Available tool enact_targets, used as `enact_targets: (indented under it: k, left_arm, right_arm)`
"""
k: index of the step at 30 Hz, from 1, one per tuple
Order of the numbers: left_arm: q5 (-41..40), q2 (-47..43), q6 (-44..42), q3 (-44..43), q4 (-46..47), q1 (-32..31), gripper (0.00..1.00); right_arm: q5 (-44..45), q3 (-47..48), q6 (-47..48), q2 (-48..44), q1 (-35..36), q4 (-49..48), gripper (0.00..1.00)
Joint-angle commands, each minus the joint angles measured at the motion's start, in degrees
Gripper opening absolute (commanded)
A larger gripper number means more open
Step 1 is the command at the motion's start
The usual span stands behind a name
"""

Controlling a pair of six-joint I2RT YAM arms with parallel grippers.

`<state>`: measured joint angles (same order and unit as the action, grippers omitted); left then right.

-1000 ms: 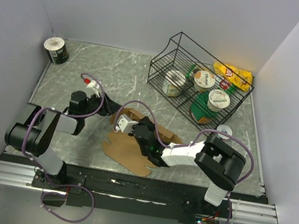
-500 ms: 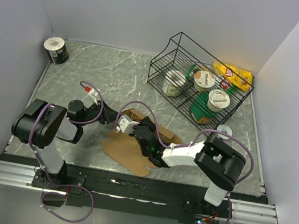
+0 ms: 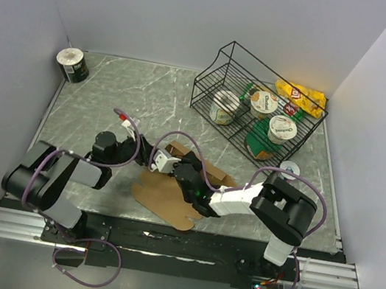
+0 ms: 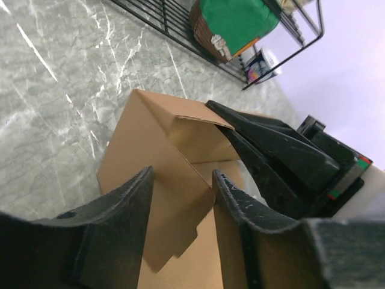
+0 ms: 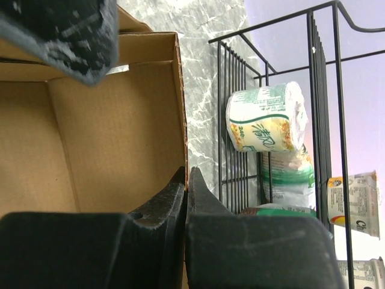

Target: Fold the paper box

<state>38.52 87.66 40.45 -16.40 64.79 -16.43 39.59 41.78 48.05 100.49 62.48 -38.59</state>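
The paper box [image 3: 168,198] is brown cardboard lying partly folded near the table's front, with one wall raised [image 4: 156,138]. My left gripper [image 3: 147,156] is at its left end, open. Its fingertips [image 4: 181,176] straddle a loose tabbed flap, and the right finger [image 4: 240,217] touches the flap's edge. My right gripper [image 3: 176,168] reaches in from the right and shows in the left wrist view as black fingers [image 4: 271,150]. It is shut [image 5: 187,177] on the thin top edge of the raised wall [image 5: 108,132]. A left finger [image 5: 72,30] shows above that wall.
A black wire basket [image 3: 206,79] holding several cups stands at the back right, close behind the box [image 5: 310,90]. A yellow snack bag [image 3: 302,96] lies beyond it. A small round lid [image 3: 289,169] sits at the right, a dark can [image 3: 72,65] at the back left.
My left arm has swung right and forward, bringing its gripper up to the box's left flap, with the jaws a little narrower. The right gripper has kept its hold and place.
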Motion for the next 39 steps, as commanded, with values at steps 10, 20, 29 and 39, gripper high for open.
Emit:
enact_targets:
  k: [10,20,29,39]
  left_arm:
    - [-5.73,-5.83,-6.79,3.39,-4.23,-3.88,0.56]
    - [-10.31,-18.74,-8.63,6.47,-14.07,-2.56,0.87]
    - [-13.83,-25.96,-14.34,4.11,-26.9,0.96,0.88]
    - [-20.23,-22.44,-19.36,-0.73,-31.3,0.87,0.83]
  right_arm:
    - [0.3,-2.66,-2.7,-0.47,0.19,-3.59,0.0]
    - [1.19,-4.78,-0.33,0.59,1.33,-8.69,0.0]
    - [1.19,-4.51,1.25,1.2,1.59,-10.02,0.0]
    - [0.75,-4.87,1.52,0.06,1.6,-10.1,0.0]
